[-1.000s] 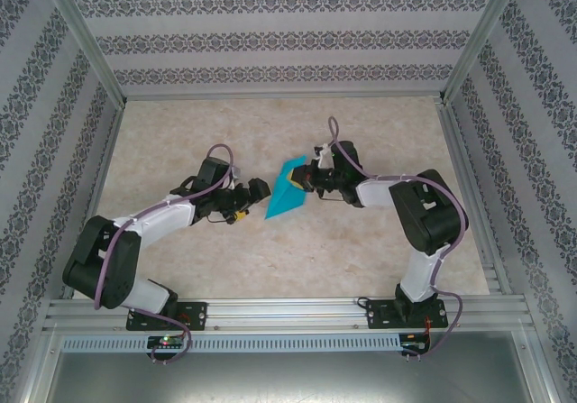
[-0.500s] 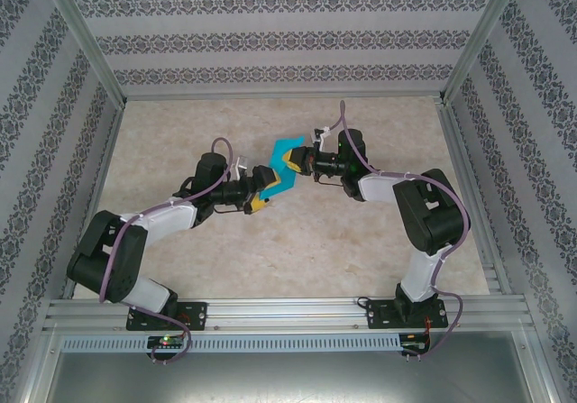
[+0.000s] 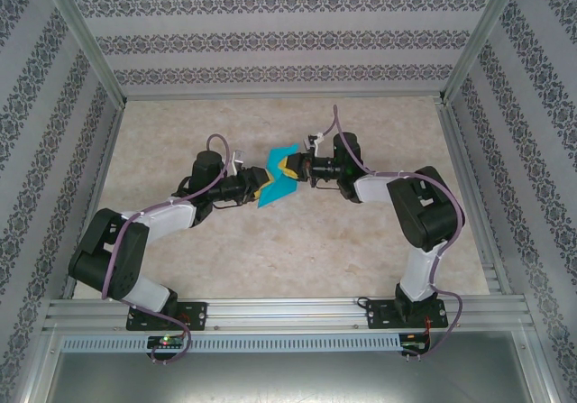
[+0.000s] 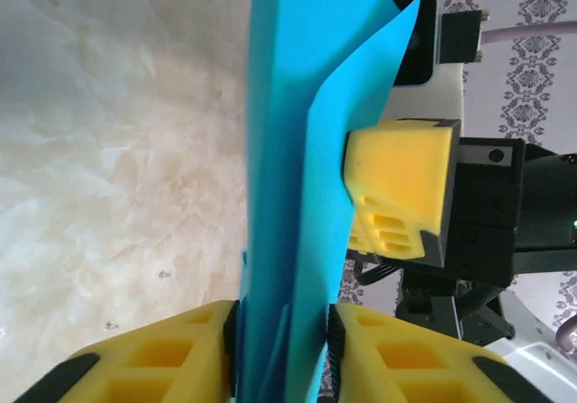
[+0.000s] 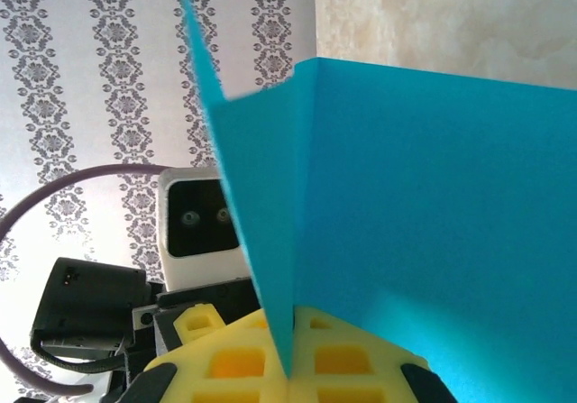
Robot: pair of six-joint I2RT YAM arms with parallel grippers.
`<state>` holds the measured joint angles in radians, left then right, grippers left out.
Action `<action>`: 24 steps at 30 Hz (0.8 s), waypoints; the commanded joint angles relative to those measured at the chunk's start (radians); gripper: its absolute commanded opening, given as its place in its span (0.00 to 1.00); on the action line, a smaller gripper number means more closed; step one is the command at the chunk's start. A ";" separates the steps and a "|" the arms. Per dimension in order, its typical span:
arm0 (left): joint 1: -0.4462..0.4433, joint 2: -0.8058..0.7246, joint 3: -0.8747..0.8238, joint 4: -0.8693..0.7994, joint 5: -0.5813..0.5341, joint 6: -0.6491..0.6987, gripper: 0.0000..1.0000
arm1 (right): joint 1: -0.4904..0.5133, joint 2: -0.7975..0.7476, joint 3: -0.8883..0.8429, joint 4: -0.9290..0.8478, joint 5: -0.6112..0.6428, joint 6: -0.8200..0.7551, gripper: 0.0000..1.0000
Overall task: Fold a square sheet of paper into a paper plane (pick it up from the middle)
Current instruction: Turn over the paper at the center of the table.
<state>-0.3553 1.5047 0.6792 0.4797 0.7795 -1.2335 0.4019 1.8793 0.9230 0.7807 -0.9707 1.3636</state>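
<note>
Both left gripper (image 4: 281, 340) and right gripper (image 5: 290, 353) fingers tight on the folded paper (image 3: 270, 194).

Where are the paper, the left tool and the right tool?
paper (image 3: 270, 194), top view, lower half of the sheet.
left tool (image 4: 282, 353), left wrist view, between its yellow pads.
right tool (image 5: 288, 353), right wrist view, between its yellow pads.

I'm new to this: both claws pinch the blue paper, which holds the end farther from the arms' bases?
The right claw: it grips the square sheet of paper at its far end; the left claw pinches the near end.
</note>
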 commanded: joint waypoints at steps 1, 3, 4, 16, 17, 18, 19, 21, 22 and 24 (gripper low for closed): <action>0.015 -0.013 -0.003 -0.004 -0.013 0.041 0.25 | 0.005 0.007 0.022 0.006 -0.029 -0.005 0.10; 0.014 -0.023 0.006 -0.060 -0.022 0.082 0.20 | 0.000 -0.005 0.030 -0.055 -0.030 -0.041 0.17; 0.015 -0.033 0.016 -0.109 -0.031 0.114 0.17 | -0.007 -0.018 0.036 -0.112 -0.027 -0.082 0.22; -0.039 -0.071 0.429 -1.233 -0.741 0.684 0.09 | -0.030 -0.295 0.134 -1.019 0.505 -0.722 0.63; -0.062 -0.056 0.461 -1.291 -0.830 0.694 0.09 | -0.028 -0.312 0.126 -1.030 0.546 -0.733 0.65; -0.083 -0.037 0.492 -1.341 -0.904 0.697 0.09 | -0.024 -0.326 0.122 -1.040 0.585 -0.743 0.66; -0.102 -0.017 0.521 -1.376 -0.964 0.693 0.09 | -0.020 -0.336 0.118 -1.053 0.609 -0.750 0.67; -0.147 0.043 0.583 -1.462 -1.100 0.680 0.09 | -0.003 -0.356 0.114 -1.081 0.700 -0.763 0.68; -0.169 0.074 0.613 -1.499 -1.157 0.671 0.09 | 0.004 -0.362 0.114 -1.093 0.736 -0.766 0.68; -0.217 0.152 0.669 -1.557 -1.286 0.648 0.08 | 0.013 -0.373 0.110 -1.110 0.798 -0.765 0.69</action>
<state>-0.5209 1.5723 1.2926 -0.8413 -0.2001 -0.6071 0.3973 1.5333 1.0431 -0.2371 -0.3428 0.6544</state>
